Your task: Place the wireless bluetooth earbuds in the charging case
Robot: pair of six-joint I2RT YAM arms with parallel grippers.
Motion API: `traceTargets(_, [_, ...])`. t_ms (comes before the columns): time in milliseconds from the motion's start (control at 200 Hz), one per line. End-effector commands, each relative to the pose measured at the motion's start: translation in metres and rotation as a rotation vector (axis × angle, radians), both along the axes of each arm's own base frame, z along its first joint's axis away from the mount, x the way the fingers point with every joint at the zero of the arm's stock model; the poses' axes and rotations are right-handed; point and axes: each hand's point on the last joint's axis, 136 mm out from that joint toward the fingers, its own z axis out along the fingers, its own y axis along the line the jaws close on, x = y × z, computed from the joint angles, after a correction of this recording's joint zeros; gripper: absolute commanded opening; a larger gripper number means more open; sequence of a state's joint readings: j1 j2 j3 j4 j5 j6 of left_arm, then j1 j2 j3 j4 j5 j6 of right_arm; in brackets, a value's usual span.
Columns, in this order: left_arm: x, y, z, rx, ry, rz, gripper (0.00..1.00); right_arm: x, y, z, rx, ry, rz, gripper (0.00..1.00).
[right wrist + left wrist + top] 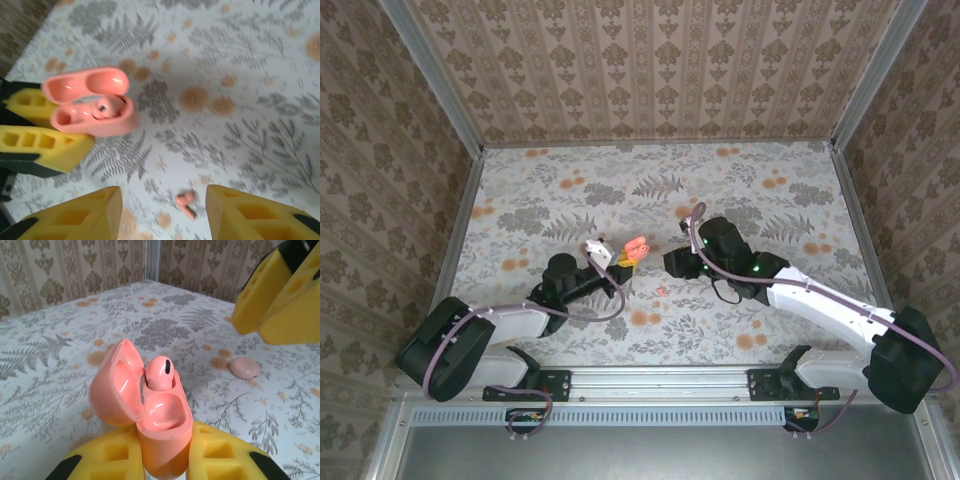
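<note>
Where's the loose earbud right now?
The loose earbud lies on the table just below the open right claw in the right wrist view, apart from the charging case held by the left claw.

The case (165, 440) was coral-pink, the loose bud (186, 202) pink, the pads (220, 455) yellow, and the table (720, 190) grey-ferned with orange blotches.

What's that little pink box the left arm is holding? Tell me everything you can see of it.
The charging case is a small coral-pink box of smooth, glossy plastic with rounded corners. Its hinged lid stands wide open, with a moulded hollow inside it. The body is roughly upright with its opening facing up, clamped between the yellow fingers of the left end effector. One earbud sits in the farther socket, and the nearer socket is empty.
</note>
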State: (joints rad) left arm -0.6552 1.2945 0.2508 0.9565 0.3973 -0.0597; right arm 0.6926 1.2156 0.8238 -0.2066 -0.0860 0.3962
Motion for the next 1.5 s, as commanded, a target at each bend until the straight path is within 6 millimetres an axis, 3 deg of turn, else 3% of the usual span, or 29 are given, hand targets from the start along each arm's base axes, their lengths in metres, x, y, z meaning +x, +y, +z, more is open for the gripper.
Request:
traceTargets(0, [-0.002,0.006,-0.004,0.008,0.026,0.031,0.15,-0.019,-0.013,-0.025,-0.113,0.18,0.025,0.48])
traceTargets(170, [-0.006,0.018,-0.023,0.054,0.114,0.085,0.15,-0.023,-0.01,-0.049,-0.22,0.321,0.074,0.5])
traceTargets(380, [-0.01,0.037,-0.036,0.092,0.165,0.168,0.15,-0.018,0.003,-0.073,-0.301,0.376,0.178,0.52])
traceTargets(790, [-0.015,0.055,-0.035,0.123,0.145,0.221,0.15,-0.011,0.027,-0.12,-0.35,0.535,0.279,0.49])
traceTargets(1495, [-0.015,0.056,-0.032,0.141,0.133,0.228,0.15,-0.019,0.042,-0.151,-0.402,0.618,0.336,0.42])
